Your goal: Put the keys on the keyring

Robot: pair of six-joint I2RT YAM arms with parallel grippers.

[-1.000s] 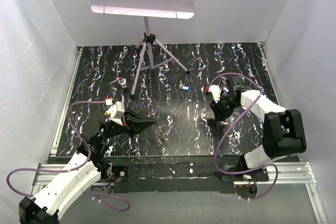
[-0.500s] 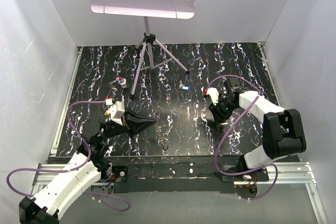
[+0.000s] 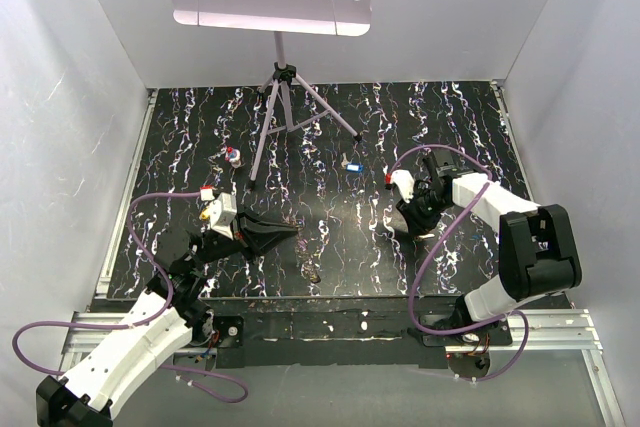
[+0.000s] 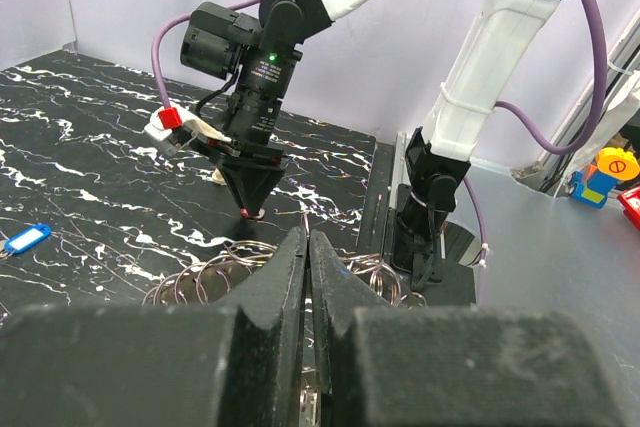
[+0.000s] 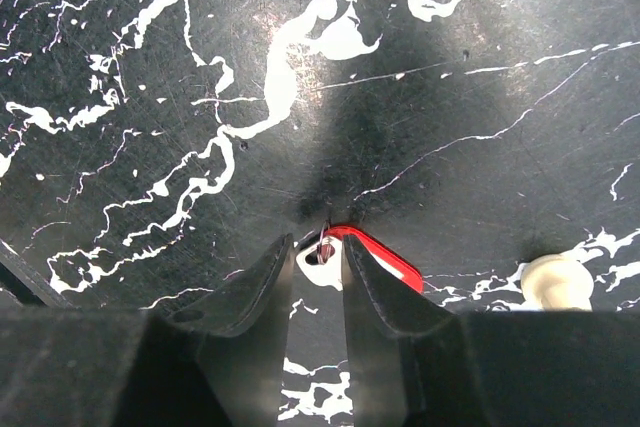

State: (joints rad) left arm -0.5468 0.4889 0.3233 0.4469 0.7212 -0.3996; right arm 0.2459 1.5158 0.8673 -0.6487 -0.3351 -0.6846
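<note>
My left gripper [image 3: 296,231] is shut on the thin wire of the keyring [image 3: 312,271], high over the near middle of the table. In the left wrist view the shut jaws [image 4: 307,242] pinch the wire, and its small metal loops [image 4: 200,279] spread out on both sides. My right gripper [image 3: 404,224] points down at the table on the right. In the right wrist view its gripper [image 5: 322,247] is closing on the white end and small ring of the red key [image 5: 378,253]. A round cream thing [image 5: 553,282] lies just right of it. A blue key [image 3: 352,167] lies at mid-table.
The music stand's tripod [image 3: 285,117] stands at the back centre. A small red, white and blue thing [image 3: 233,156] lies to the left of it. The blue key also shows in the left wrist view [image 4: 25,239]. Purple cables loop beside both arms.
My right gripper has moved a little left and toward the near side, down onto the red key. My left gripper and the keyring have stayed still.
</note>
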